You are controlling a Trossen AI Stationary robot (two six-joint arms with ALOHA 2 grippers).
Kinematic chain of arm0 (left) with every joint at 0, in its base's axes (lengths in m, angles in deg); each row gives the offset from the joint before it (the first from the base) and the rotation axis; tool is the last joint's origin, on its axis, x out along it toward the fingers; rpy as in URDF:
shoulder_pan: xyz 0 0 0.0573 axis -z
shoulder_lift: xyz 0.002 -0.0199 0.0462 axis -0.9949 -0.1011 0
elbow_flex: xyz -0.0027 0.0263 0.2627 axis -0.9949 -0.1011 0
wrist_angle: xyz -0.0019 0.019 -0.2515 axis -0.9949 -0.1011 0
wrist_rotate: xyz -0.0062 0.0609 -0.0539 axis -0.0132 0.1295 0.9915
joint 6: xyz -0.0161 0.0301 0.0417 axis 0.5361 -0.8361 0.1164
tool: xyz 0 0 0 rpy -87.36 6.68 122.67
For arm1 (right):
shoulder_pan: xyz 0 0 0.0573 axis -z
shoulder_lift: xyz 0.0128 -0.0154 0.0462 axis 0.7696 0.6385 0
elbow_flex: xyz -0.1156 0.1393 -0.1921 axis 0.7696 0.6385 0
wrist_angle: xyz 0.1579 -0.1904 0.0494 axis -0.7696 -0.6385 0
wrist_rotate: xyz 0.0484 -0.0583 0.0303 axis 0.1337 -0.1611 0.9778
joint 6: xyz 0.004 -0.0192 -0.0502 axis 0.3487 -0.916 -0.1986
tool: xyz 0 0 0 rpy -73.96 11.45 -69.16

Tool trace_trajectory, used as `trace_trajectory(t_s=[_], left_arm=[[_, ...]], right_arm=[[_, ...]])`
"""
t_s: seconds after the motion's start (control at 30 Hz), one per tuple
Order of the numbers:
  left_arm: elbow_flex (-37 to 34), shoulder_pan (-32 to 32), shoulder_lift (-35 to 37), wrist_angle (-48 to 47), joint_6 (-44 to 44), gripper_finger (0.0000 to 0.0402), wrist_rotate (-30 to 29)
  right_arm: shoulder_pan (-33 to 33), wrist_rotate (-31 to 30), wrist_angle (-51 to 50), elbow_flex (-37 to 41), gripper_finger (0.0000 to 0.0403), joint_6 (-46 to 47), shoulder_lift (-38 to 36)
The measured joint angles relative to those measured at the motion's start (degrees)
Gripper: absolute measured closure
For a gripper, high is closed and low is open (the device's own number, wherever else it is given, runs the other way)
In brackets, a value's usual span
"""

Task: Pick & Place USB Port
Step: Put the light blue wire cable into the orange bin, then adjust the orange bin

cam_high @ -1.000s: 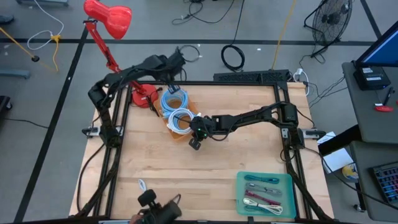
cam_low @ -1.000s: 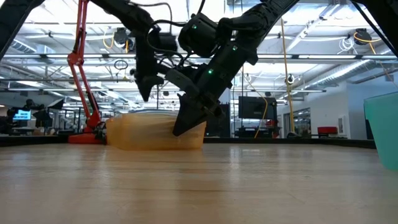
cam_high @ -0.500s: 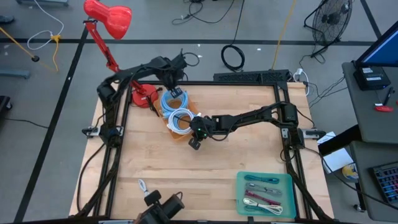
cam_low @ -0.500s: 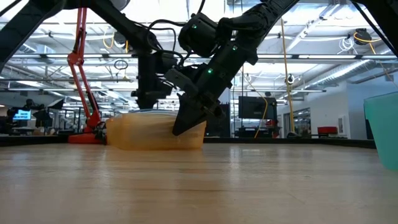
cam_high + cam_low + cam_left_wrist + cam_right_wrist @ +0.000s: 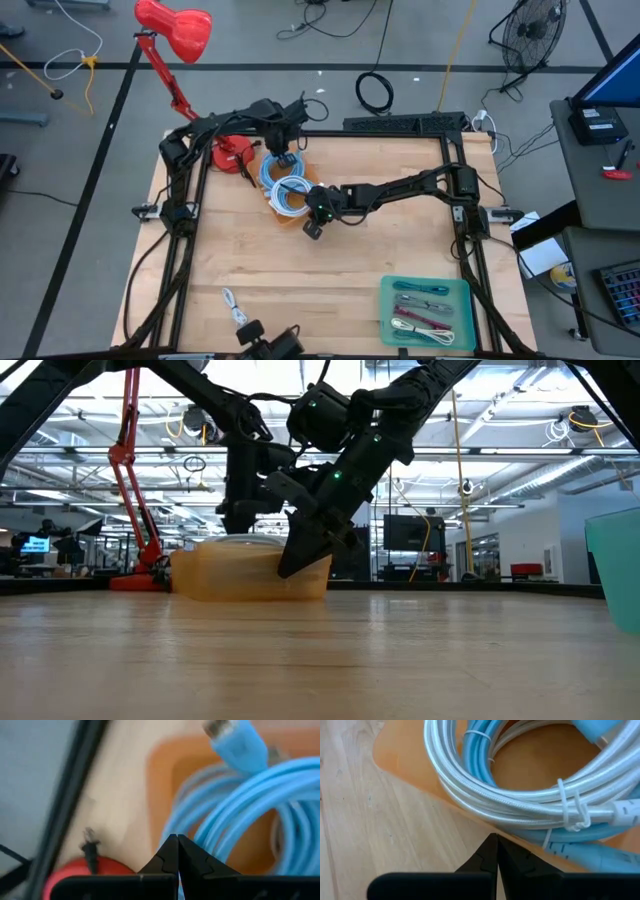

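Note:
An orange tray [image 5: 292,218] stands on the wooden table left of centre. It holds a coiled blue cable [image 5: 250,795] and a coiled white cable [image 5: 485,785] bound with ties. I cannot make out a USB port as such. My left gripper [image 5: 283,152] is shut and points straight down over the tray's far end, its tips [image 5: 177,840] right at the blue coil. My right gripper [image 5: 312,228] is shut and slants down at the tray's near right edge. My left gripper's shut tips stand in front of the blue coil's strands [image 5: 200,832]; whether they touch, I cannot tell. My right gripper's shut tips meet the tray's near right edge [image 5: 480,827], slanting down from the table's right side. Whether they pinch the rim or only rest against it does not show. The tray sits flat on the table.
A red desk lamp's base [image 5: 228,155] stands just left of the tray's far end. A teal tray [image 5: 462,290] with more cables sits at the near right. A loose white cable [image 5: 230,298] lies near the front left. Bare wood stretches between them.
My left gripper has come down toward the far end of the orange tray and tipped until it points straight down, staying shut. My right gripper and the tray have kept still.

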Motion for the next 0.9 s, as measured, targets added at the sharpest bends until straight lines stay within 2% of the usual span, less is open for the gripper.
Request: trace_trajectory(t_s=[0.13, 0.23, 0.53, 0.6, 0.8, 0.9], left_arm=[[-1.0, -0.1, 0.0, -0.8, 0.2, 0.0401, 0.0], [-2.5, -0.1, 0.0, -0.8, 0.2, 0.0401, -2.3], [-3.5, -0.4, 1.9, 1.2, 3.9, 0.0401, -19.6], [-3.5, -0.5, 3.1, 2.7, 3.9, 0.0401, -20.4], [-3.5, -0.7, 5.3, 5.3, 3.2, 0.0401, -17.2], [-3.5, -0.7, 5.6, 4.7, 3.4, 0.0401, -20.0]], right_arm=[[0.0, -0.1, 0.0, 0.0, 0.0403, 0.1, 0.0], [-0.1, -0.2, 0.0, 0.0, 0.0403, 0.1, 0.0], [-0.8, -0.2, 0.0, 0.0, 0.0403, 0.1, 0.0], [-0.9, -0.1, -0.1, 0.0, 0.0403, 0.1, 0.0], [-0.9, -0.1, -0.2, 0.0, 0.0403, 0.0, 0.0], [-0.9, 0.0, -0.2, 0.0, 0.0403, -0.2, 0.0]])
